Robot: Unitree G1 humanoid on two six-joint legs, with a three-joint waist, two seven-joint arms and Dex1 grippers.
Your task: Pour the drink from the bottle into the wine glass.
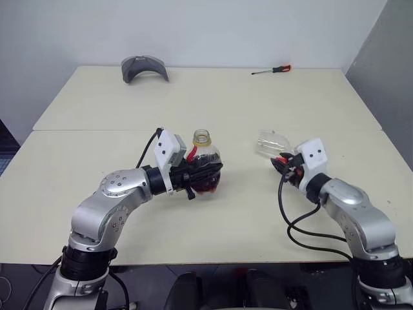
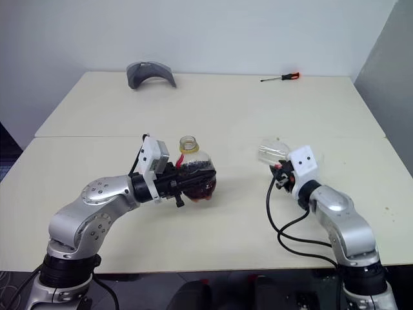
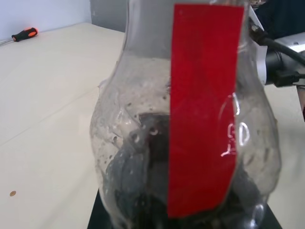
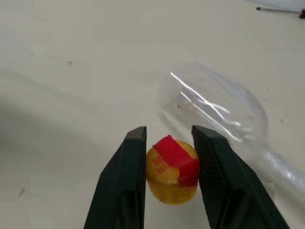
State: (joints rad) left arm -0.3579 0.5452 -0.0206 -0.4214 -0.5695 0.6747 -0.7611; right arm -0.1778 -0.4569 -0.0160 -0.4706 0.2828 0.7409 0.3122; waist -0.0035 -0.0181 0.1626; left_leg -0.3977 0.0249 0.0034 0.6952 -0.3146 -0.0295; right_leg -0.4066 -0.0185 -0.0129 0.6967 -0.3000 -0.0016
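So the cap is already off: the right tool (image 4: 169,176) is pinching the yellow cap (image 4: 171,174), red tape strip and all, between its two black fingers, over the right side of the desk (image 1: 84,148). The left tool (image 1: 197,175) is clamped around the belly of the bottle (image 1: 205,169), holding it upright near the middle of the desk with its open neck pointing up. Dark drink (image 1: 208,185) is sitting low in the bottle, so I'm guessing nothing, or very little, has been poured.

The wine glass (image 1: 271,143) is the odd part. It's looking tipped over, bowl lying on its side just beside the right tool, toward the right half of the desk, well apart from the bottle. I can't make out its stem or foot clearly.

Far edge is carrying a grey curved thing (image 1: 144,67) near the left corner and a screwdriver (image 1: 271,70) further right, both out of the way.

What's left, as I'm reading it: ditch the cap, get that glass standing, bring the bottle over, tilt and pour.
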